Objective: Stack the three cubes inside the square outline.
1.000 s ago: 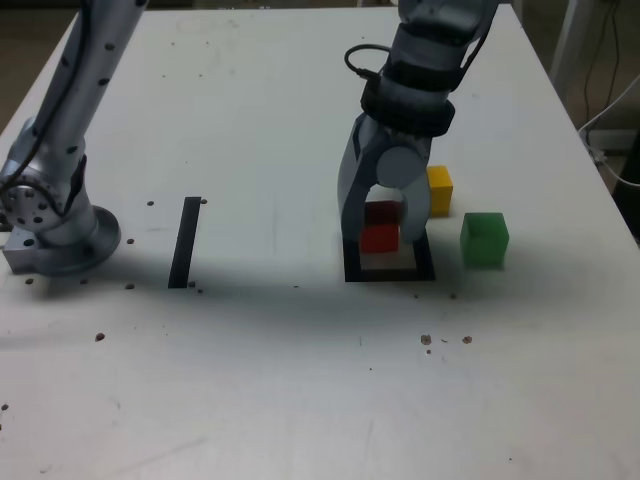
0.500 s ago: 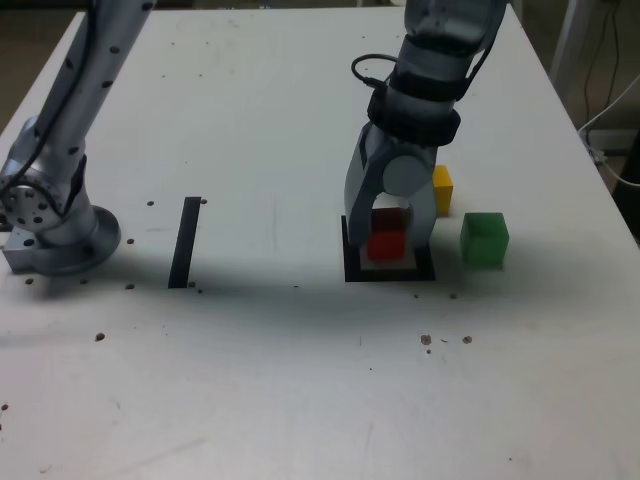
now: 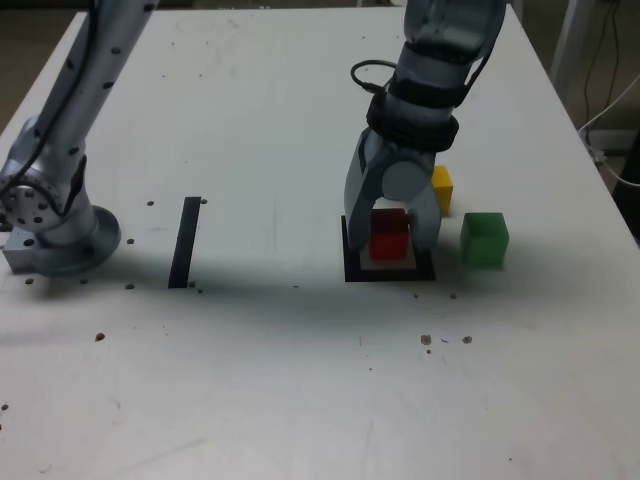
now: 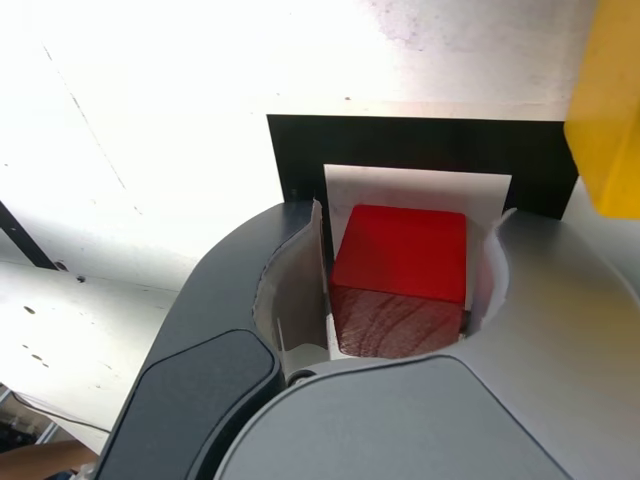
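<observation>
red cube (image 3: 389, 234) | yellow cube (image 3: 441, 187) | green cube (image 3: 485, 238) | square outline (image 3: 353, 272) black, white centre | table (image 3: 270, 120) white

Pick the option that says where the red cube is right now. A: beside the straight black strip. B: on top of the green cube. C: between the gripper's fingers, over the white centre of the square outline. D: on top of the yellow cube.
C: the red cube sits between the fingers of the gripper, over the square outline; the wrist view agrees.
</observation>
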Motion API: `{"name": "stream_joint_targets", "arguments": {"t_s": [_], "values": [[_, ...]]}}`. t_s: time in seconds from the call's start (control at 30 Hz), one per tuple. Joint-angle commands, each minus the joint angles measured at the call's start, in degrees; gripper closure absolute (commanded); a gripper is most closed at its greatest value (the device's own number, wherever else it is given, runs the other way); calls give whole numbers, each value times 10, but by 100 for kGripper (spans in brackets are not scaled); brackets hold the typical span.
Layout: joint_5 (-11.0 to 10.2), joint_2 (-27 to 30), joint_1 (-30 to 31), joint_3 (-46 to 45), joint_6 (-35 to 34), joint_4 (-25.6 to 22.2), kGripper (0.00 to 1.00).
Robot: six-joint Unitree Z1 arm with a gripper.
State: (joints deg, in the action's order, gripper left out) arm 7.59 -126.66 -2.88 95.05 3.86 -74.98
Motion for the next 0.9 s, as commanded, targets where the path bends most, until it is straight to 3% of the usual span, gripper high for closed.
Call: {"name": "stream_joint_targets", "arguments": {"t_s": [0.0, 0.2, 0.57, 0.87], "values": [[0, 0, 1, -2, 1, 1, 1], [-8, 10, 1, -3, -1, -2, 1], [-58, 64, -1, 3, -39, -33, 1], [-60, 40, -32, 54, -30, -41, 1]]}}
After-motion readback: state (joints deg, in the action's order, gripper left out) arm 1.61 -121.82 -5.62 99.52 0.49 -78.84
